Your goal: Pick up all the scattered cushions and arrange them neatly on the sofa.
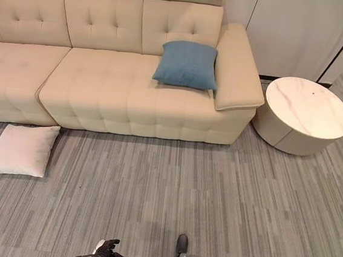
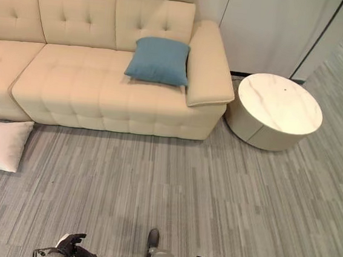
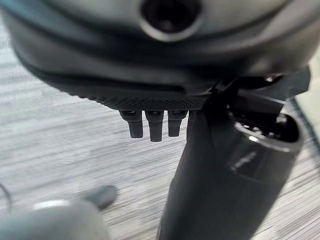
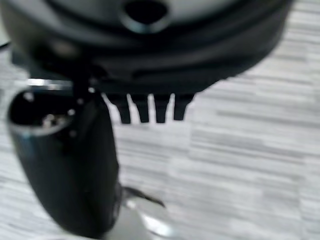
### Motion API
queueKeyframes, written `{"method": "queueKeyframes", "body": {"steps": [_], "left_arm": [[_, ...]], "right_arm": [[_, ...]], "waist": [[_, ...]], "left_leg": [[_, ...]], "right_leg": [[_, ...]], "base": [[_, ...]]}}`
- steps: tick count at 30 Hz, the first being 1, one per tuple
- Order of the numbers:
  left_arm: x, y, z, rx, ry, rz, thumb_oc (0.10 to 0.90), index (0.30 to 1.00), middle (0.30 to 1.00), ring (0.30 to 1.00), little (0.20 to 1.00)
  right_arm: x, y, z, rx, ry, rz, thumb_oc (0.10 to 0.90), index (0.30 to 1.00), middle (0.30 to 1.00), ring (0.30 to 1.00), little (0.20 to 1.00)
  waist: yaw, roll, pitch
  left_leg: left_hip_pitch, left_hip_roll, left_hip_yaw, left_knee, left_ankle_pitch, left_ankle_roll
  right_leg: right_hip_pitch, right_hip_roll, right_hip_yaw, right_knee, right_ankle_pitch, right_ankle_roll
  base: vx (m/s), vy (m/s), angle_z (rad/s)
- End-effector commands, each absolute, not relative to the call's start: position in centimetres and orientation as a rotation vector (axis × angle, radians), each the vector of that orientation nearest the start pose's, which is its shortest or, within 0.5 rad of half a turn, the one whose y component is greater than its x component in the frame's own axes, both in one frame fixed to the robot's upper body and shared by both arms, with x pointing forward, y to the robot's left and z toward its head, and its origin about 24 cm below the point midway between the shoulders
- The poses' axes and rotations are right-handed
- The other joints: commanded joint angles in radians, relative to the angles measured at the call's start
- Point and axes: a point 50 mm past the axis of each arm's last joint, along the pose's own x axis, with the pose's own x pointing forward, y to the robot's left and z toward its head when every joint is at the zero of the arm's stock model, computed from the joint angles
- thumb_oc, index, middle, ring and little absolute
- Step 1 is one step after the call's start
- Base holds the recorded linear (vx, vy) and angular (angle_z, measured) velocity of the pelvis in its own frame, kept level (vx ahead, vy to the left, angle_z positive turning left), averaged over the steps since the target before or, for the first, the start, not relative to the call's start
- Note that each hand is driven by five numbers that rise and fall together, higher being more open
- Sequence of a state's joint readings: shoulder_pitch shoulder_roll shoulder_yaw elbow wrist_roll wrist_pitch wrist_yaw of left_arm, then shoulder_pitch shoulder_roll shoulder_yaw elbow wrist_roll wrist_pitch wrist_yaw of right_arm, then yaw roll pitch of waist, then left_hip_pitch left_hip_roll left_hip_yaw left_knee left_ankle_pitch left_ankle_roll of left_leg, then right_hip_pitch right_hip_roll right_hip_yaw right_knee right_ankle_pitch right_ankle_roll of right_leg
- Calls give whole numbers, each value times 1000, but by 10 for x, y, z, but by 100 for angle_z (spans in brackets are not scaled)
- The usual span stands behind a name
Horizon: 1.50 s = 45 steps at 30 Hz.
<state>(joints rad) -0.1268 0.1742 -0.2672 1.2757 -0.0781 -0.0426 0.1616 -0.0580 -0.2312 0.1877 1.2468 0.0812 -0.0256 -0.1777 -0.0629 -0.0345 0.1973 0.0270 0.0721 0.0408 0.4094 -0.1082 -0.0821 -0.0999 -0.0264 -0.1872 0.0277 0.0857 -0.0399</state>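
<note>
Left eye view: beige sofa (image 1: pixel 108 92) along the back, blue cushion (image 1: pixel 187 64) on the seat at its right end, leaning vs. the backrest, touching the armrest. White cushion (image 1: pixel 22 149) flat on the grey floor (image 1: pixel 171 189), just in front of sofa's front edge, left part. Round white side table (image 1: pixel 306 115) on floor beside sofa's right end. Both hands low at bottom edge.

Left wrist view: left hand (image 3: pixel 155 125) w/ fingers straight, holding nothing, floor past them.

Right wrist view: right hand (image 4: pixel 150 107) fingers straight too, empty, over floor.
</note>
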Motion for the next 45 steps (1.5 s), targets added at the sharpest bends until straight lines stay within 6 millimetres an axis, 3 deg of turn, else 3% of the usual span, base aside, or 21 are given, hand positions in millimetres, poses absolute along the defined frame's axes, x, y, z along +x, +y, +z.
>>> {"method": "queueKeyframes", "body": {"steps": [1,3,4,7,8,10,11,14,19,20,22,26,28,31,34,37,40,41,42,45], "left_arm": [[162,203,-144,378,976,41,800,900,900,900,900],[161,204,-144,370,980,47,800,900,900,900,900],[161,204,-144,369,980,50,800,900,900,900,900],[158,205,-145,371,991,53,800,900,900,900,900],[156,206,-146,374,999,52,800,900,900,900,900],[154,206,-147,376,1003,50,800,900,900,900,900],[154,207,-147,377,1004,50,800,900,900,900,900],[144,210,-150,373,1037,65,800,900,900,900,900],[140,212,-151,391,1050,63,800,900,900,900,900],[144,214,-149,407,1037,69,800,900,900,900,900],[149,217,-147,421,1019,73,800,900,900,900,900],[154,216,-145,414,1002,71,800,900,900,900,900],[153,217,-145,414,1008,72,800,900,900,900,900],[151,218,-146,412,1015,76,800,900,900,900,900],[147,218,-148,421,1030,72,800,900,900,900,900],[143,213,-150,405,1044,60,800,900,900,900,900],[148,207,-149,389,1026,43,800,900,900,900,900],[148,207,-149,389,1026,43,800,900,900,900,900],[152,205,-148,388,1012,37,800,900,900,900,900],[154,204,-147,386,1009,38,800,900,900,900,900]], "right_arm": [[130,-251,-146,-424,1079,-206,800,900,900,900,900],[127,-253,-146,-416,1091,-218,800,900,900,900,900],[127,-253,-146,-411,1087,-222,800,900,900,900,900],[127,-254,-145,-401,1080,-231,800,900,900,900,900],[127,-254,-145,-397,1075,-236,800,900,900,900,900],[127,-253,-145,-401,1072,-235,800,900,900,900,900],[127,-253,-145,-403,1073,-233,800,900,900,900,900],[123,-249,-148,-401,1086,-218,800,900,900,900,900],[120,-244,-150,-401,1104,-193,800,900,900,900,900],[123,-243,-150,-394,1095,-192,800,900,900,900,900],[127,-240,-149,-387,1076,-191,800,900,900,900,900],[137,-240,-145,-405,1046,-178,800,900,900,900,900],[140,-240,-144,-416,1038,-171,800,900,900,900,900],[139,-241,-144,-432,1050,-162,800,900,900,900,900],[131,-242,-147,-426,1074,-171,800,900,900,900,900],[123,-246,-149,-405,1093,-196,800,900,900,900,900],[129,-251,-145,-403,1070,-215,800,900,900,900,900],[129,-251,-145,-403,1069,-215,800,900,900,900,900],[132,-253,-144,-408,1061,-222,800,900,900,900,900],[132,-254,-144,-410,1066,-225,800,900,900,900,900]], "waist": [[0,-44,52],[9,-50,50],[15,-50,46],[18,-50,38],[26,-46,33],[39,-30,32],[43,-27,35],[53,-29,18],[58,-30,-5],[49,-27,7],[38,-12,21],[19,1,26],[7,-8,30],[-5,-18,35],[-11,-22,22],[-14,-18,3],[-5,-24,30],[-5,-24,30],[0,-33,45],[12,-41,46]], "left_leg": [[-147,-15,23,241,99,22],[-187,-3,51,208,77,37],[-208,-28,44,164,59,45],[-208,-45,43,55,31,51],[-241,-47,47,-80,38,50],[-266,-40,32,-203,109,39],[-273,-40,27,-236,136,33],[-236,-58,19,-280,132,48],[-181,-90,23,-304,95,92],[-136,-103,30,-315,73,124],[-106,-95,32,-324,55,136],[-36,-99,22,-361,25,137],[0,-108,15,-374,6,131],[40,-119,-2,-390,-7,121],[63,-120,-4,-379,-38,113],[57,-107,-4,-301,-66,77],[-58,-82,8,-23,22,18],[-59,-81,8,-23,21,18],[-109,-48,45,77,49,12],[-170,-37,87,40,31,34]], "right_leg": [[69,-19,37,35,-156,27],[98,-16,41,33,-179,21],[114,-11,50,27,-187,24],[133,-8,60,13,-202,38],[159,-4,63,6,-224,49],[190,16,75,0,-246,54],[204,21,80,2,-251,56],[235,8,97,33,-271,76],[179,-40,103,207,-227,132],[94,-69,113,377,-125,167],[28,-82,91,476,-106,166],[-38,-80,35,357,-154,140],[-65,-64,10,200,-134,137],[-91,-52,17,85,-86,152],[-50,-47,24,50,-90,136],[-5,-37,23,31,-109,111],[57,-31,23,6,-126,77],[57,-31,23,6,-126,77],[91,-30,17,-6,-146,56],[134,-30,14,-21,-165,52]], "base": [[223,-240,-13],[270,-102,-19],[307,-24,-10],[256,12,-1],[314,51,-4],[356,74,4],[333,98,3],[334,135,-9],[236,164,-31],[158,154,-15],[198,154,5],[251,11,17],[274,-90,1],[249,-92,-3],[275,-155,17],[256,-190,16],[107,-152,24],[101,-146,2],[139,-123,-10],[222,-80,-4]]}}
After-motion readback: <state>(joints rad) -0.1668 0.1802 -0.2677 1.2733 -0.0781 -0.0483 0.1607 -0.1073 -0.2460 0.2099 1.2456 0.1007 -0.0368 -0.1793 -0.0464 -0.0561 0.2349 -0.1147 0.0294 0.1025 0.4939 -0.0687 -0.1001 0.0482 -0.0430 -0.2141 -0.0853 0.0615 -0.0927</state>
